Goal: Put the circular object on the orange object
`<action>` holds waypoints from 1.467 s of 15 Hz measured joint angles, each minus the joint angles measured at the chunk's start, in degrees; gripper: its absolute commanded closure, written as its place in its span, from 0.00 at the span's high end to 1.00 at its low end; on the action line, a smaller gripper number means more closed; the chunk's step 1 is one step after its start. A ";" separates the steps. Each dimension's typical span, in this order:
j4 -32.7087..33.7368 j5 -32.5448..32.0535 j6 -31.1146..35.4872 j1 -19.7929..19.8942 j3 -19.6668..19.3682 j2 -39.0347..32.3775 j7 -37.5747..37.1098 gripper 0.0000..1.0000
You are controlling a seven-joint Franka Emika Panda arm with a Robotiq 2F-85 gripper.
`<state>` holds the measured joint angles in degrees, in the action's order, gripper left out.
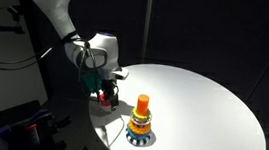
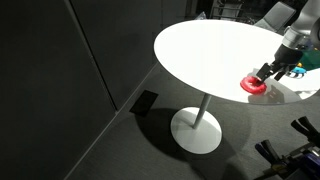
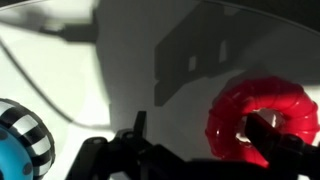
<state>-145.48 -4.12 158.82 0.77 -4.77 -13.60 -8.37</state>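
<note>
**Fig. Jaws at the red ring, near the table rim.** The arm (image 1: pixel 49 4) comes down from above to the white round table (image 1: pixel 207 103). The jaws sit low, right at the table top, spread apart and gripping nothing.

The red ring (image 1: pixel 105 99) lies flat on the table, directly under the jaws. In this exterior view only a red sliver shows; the rest is hidden by the jaw body. In an exterior view from farther off, the red ring (image 2: pixel 253 86) shows more fully, at the jaw tips. There the table (image 2: pixel 200 50) is cut off by the frame edge just beyond the jaws, and most of the arm is out of frame.

Wrist view (blurred, dark): the red ring (image 3: pixel 262 118) fills the area around one jaw. That jaw stands in or over the centre hole and covers part of it. The other jaw stands outside the ring, w/ bare table (image 3: pixel 60 90) btwn it and the ring's outer wall. Contact btwn inner jaw and ring: cannot tell.

The orange peg (image 1: pixel 143 103) is upright w/ a rounded top. It rises from a stack of scalloped rings (image 1: pixel 141 132) off to one side of the jaws, apart from the red ring. The wrist view catches only a blue ring and a black-and-white checked ring (image 3: pixel 20 145) of that stack, cut off at the frame corner beyond the outer jaw.
</note>
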 measured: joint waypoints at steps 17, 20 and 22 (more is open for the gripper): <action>2.88 -0.34 -3.61 -0.10 -0.97 1.91 0.00 0.10; 4.45 -1.87 -7.54 -0.07 -1.72 5.93 -0.45 0.10; 5.54 -3.50 -10.75 0.07 -2.05 8.53 -0.96 0.10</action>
<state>-139.94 -7.62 148.06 0.84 -6.83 -5.07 -9.33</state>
